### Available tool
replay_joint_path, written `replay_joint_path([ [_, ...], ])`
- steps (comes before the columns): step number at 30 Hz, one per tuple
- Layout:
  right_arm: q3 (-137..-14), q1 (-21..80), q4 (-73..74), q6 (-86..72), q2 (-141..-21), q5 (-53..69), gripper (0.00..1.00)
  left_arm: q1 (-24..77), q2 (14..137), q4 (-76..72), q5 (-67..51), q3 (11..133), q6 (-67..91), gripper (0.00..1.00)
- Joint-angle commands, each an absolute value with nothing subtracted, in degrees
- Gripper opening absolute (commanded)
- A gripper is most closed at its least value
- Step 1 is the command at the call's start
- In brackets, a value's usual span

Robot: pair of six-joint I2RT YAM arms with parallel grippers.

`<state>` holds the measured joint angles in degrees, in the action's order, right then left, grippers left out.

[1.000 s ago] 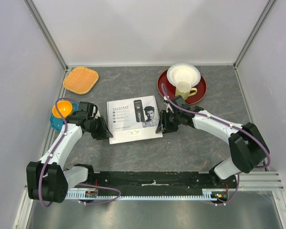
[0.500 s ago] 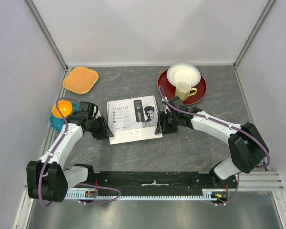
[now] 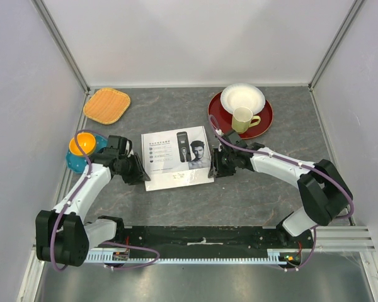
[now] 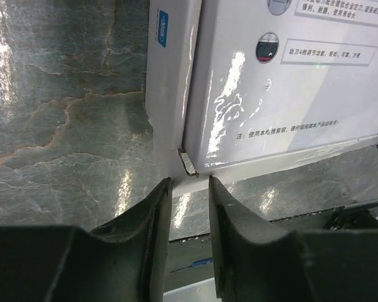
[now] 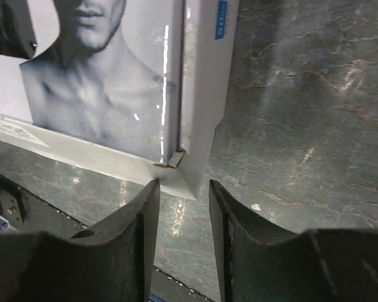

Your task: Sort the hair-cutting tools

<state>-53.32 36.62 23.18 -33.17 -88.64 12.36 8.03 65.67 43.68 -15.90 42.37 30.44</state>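
Hair-cutting tools not visible, judged inside the flat white printed cardboard box [image 3: 176,165] lying crosswise on the grey marbled surface [image 3: 252,195], with left pincer [image 4: 189,182] and right pincer [image 5: 183,185] each narrowly parted, empty, just before its near corners, equally close.

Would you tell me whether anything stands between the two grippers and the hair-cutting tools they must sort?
No tool is in view: the white box lies shut, hiding whatever it holds. The left gripper and right gripper sit at its near corners, fingers parted, with nothing between them and the box.
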Motion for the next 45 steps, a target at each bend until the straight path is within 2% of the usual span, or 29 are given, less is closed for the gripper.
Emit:
replay_joint_path([
  [1,-52.1,36.7,19.9,-34.1,-89.2,7.5,0.44,8.6,64.2,38.2,-10.7,39.9,34.9,0.36],
  [6,-52.5,36.8,19.2,-34.5,-87.2,6.9,0.46,9.7,64.6,38.3,-8.4,40.0,35.6,0.34],
  [10,-53.7,37.0,19.2,-33.8,-81.3,6.9,0.48,9.6,62.5,42.2,-5.7,45.2,35.1,0.35],
  [13,-53.9,37.6,18.9,-33.6,-78.6,7.7,0.48,9.7,60.9,41.5,-5.8,50.8,34.4,0.39],
  [17,-53.9,39.3,16.7,-36.2,-79.4,10.6,0.38,9.7,64.4,35.6,-8.2,56.6,34.5,0.45],
  [21,-53.9,42.8,11.4,-41.5,-83.1,11.0,0.30,9.7,73.8,26.7,-9.7,62.7,35.9,0.48],
  [28,-52.7,49.0,3.7,-49.8,-88.7,9.5,0.19,9.6,96.3,13.7,-10.1,72.1,33.8,0.48],
  [32,-53.8,50.0,3.8,-51.7,-92.3,5.0,0.15,9.6,107.3,16.4,-12.5,83.1,33.5,0.48],
  [35,-53.9,50.1,3.5,-52.7,-94.1,3.6,0.12,9.5,114.1,23.7,-14.4,90.2,32.2,0.47],
  [41,-55.0,50.1,3.2,-53.2,-96.5,-2.4,0.11,9.5,117.9,27.3,-18.2,91.1,29.1,0.48],
  [45,-56.2,50.0,2.3,-53.7,-98.5,-5.9,0.09,9.6,119.5,28.7,-23.1,90.5,27.2,0.43],
])
